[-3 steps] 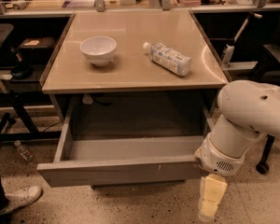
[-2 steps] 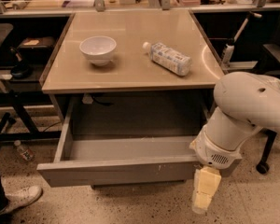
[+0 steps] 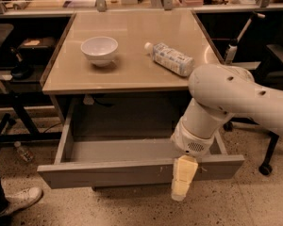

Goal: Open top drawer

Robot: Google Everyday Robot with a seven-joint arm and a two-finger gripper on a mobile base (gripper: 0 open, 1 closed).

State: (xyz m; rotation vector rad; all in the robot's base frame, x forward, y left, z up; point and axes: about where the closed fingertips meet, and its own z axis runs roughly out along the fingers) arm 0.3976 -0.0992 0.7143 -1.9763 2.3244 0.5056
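The top drawer [image 3: 108, 172] is a wide grey metal drawer under the beige table top, pulled far out toward me. Its shallow grey tray [image 3: 118, 149] shows and looks bare. The flat front has small white scuffs right of centre. My gripper [image 3: 181, 185] hangs from the white arm [image 3: 226, 98] at the right part of the drawer front, its pale fingers pointing down over the front's top edge. The lower drawers are hidden.
On the table top [image 3: 132, 69] stand a white bowl [image 3: 99, 48] and a plastic bottle [image 3: 170, 59] lying on its side. A person's white shoe [image 3: 19, 199] is at lower left. A small bottle [image 3: 22, 151] lies on the floor at left. A chair base [image 3: 266, 166] stands at right.
My arm and gripper have shifted left along the drawer front. The drawer stays pulled out about as far as before.
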